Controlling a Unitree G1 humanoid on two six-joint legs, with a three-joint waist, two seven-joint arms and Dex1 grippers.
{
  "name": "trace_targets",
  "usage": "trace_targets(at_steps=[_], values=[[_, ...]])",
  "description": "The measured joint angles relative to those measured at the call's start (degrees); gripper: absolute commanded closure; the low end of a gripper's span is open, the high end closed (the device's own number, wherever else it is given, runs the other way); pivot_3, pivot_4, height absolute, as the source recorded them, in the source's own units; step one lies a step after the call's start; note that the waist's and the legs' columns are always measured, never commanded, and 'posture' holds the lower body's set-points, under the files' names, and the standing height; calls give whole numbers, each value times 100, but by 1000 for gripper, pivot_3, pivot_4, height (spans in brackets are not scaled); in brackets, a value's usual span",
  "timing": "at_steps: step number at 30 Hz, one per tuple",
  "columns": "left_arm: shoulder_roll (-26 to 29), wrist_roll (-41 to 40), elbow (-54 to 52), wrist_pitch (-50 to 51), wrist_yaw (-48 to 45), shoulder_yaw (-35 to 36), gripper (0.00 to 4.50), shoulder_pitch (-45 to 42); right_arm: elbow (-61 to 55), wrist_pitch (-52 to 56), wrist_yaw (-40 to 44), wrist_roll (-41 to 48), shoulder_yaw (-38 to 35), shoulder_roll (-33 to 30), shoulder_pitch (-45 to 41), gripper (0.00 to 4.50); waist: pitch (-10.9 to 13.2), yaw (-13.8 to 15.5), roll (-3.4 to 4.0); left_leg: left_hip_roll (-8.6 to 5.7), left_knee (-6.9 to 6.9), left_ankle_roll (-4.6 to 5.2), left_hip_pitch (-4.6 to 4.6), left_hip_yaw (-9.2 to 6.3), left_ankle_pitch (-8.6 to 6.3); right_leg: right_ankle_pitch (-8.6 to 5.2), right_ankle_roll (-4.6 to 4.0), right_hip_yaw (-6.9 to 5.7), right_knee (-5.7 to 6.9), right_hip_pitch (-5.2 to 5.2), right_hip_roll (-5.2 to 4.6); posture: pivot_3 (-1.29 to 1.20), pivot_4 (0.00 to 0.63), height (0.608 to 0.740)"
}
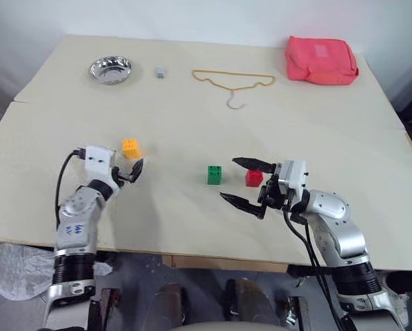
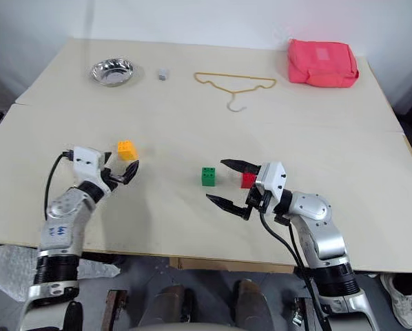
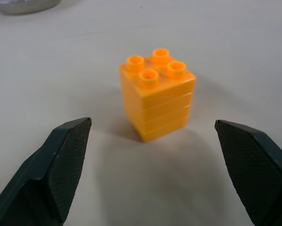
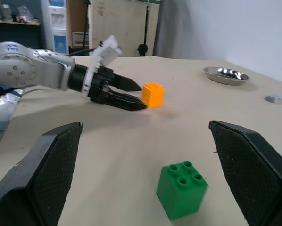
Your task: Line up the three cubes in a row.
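Three cubes — one red [image 1: 253, 178], one green [image 1: 214, 174], one orange-yellow [image 1: 131, 148] — plus one bowl [image 1: 110, 69], one hanger [image 1: 233, 81], one pouch [image 1: 320, 60], one grey block [image 1: 160, 71].

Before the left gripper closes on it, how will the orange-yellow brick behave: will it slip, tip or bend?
The orange-yellow brick looks like rigid moulded plastic, so it probably will not bend. Its flat side faces should suit the left gripper's textured fingers, though smooth plastic may slip a little. It stands upright on a flat base, taller than wide, so a high push might tip it.

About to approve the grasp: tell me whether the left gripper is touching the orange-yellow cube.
Apart. In the left wrist view the orange-yellow cube stands on bare table beyond the open left gripper, with clear gaps to both fingers.
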Motion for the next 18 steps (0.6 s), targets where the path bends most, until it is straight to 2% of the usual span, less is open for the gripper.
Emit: trace_targets(at_steps=[12, 18], values=[[-364, 126, 66, 267, 708, -233, 49, -492, 0, 75, 69, 8, 37, 45, -17, 0, 0, 16, 0, -1, -4, -1, 0, 0, 0, 1, 0, -22, -13, 3, 10, 0, 150, 740], [-370, 188, 129, 330, 782, -367, 1817, -489, 0, 74, 75, 6, 62, 85, 13, 0, 0, 9, 0, 0, -5, -1, 0, 0, 1, 1, 1, -22, -17, 3, 11, 0, 150, 740]])
